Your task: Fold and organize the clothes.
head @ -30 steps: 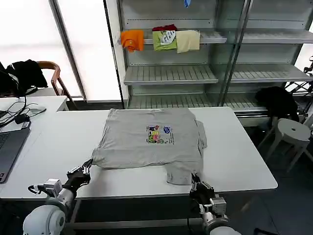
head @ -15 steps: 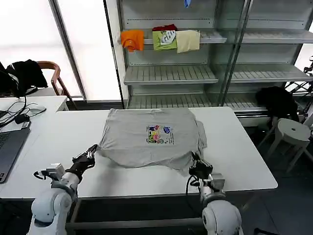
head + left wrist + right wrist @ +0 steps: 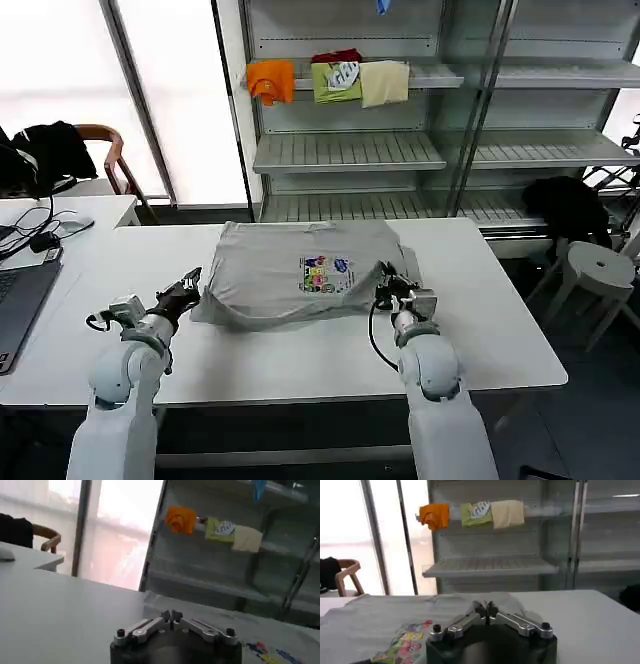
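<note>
The white tabletop (image 3: 300, 350) fills the foreground of the head view, and behind it stands a grey metal shelving unit (image 3: 350, 150) with slatted shelves. Its upper shelf carries four folded cloths: an orange one (image 3: 271, 80), a dark red one, a green one (image 3: 337, 81) and a cream one (image 3: 384, 83); the shelves below them hold nothing visible.

The light grey shirt (image 3: 300, 275) lies on the far middle of the tabletop, its small multicoloured chest print (image 3: 326, 273) facing up. Its near hem is raised off the surface and drawn back over the body of the shirt, so the fabric bulges along the front edge.

The left end effector (image 3: 192, 282) sits at the shirt's near left corner, well above the tabletop; in the left wrist view its fingers (image 3: 165, 616) are pressed together at the tips. The right end effector (image 3: 385, 280) is at the shirt's right edge beside the print, and in the right wrist view its fingers (image 3: 481, 611) likewise meet with no gap. The right one pinches the shirt's fabric; whether the left one does cannot be told from these views.

A laptop (image 3: 15, 300) rests on a neighbouring desk at the left.
</note>
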Controlling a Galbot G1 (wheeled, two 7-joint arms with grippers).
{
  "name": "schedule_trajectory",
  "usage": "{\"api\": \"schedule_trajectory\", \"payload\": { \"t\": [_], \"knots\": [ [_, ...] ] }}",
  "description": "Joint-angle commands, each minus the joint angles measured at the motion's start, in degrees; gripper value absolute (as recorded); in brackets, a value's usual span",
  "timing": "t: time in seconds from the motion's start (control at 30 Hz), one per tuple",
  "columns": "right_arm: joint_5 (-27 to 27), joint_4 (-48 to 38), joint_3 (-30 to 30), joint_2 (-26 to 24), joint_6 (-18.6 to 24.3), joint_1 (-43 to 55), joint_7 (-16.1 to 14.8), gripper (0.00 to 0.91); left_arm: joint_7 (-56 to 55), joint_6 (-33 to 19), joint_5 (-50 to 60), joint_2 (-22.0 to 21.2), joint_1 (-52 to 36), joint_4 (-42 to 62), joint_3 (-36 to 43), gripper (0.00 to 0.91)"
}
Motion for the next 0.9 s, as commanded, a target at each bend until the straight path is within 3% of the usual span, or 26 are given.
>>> {"api": "schedule_trajectory", "payload": {
  "t": [0.03, 0.07, 0.1, 0.13, 0.17, 0.4, 0.57, 0.9],
  "knots": [
    [-0.05, -9.24, 0.16, 0.29, 0.41, 6.18, -0.16, 0.0, -0.42, -0.75, 2.17, 0.01, -7.01, 9.18, 0.83, 0.0],
    [-0.04, -9.44, 0.18, 0.22, 0.48, 6.22, -0.22, 0.0, -0.1, -0.77, 2.19, 0.17, -6.78, 9.3, 0.91, 0.02],
    [-0.06, -9.59, 0.2, 0.18, 0.51, 6.24, -0.27, 0.0, 0.3, -0.79, 2.3, 0.31, -6.5, 9.2, 0.99, 0.363],
    [-0.05, -9.66, 0.24, 0.17, 0.52, 6.2, -0.3, 0.0, 0.79, -0.78, 2.56, 0.46, -6.05, 8.97, 0.98, 0.786],
    [-0.03, -9.67, 0.24, 0.08, 0.54, 6.13, -0.34, 0.0, 1.17, -0.48, 3.01, 0.66, -5.62, 8.51, 1.06, 0.907],
    [-0.2, -8.48, -0.14, -0.02, 0.1, 5.75, -0.54, 0.0, 6.12, 0.73, 12.85, 4.87, 1.14, 1.41, 4.06, 0.907],
    [-0.53, -7.99, -0.43, -0.06, -0.03, 5.43, -0.61, 0.0, 7.02, 0.76, 13.74, 7.67, 6.83, -2.71, 5.37, 0.907],
    [-0.84, -7.3, -0.3, -0.23, -0.07, 4.78, -0.8, 0.0, 7.72, 0.76, 13.54, 7.54, 9.56, -3.51, 6.99, 0.907]
  ]
}}
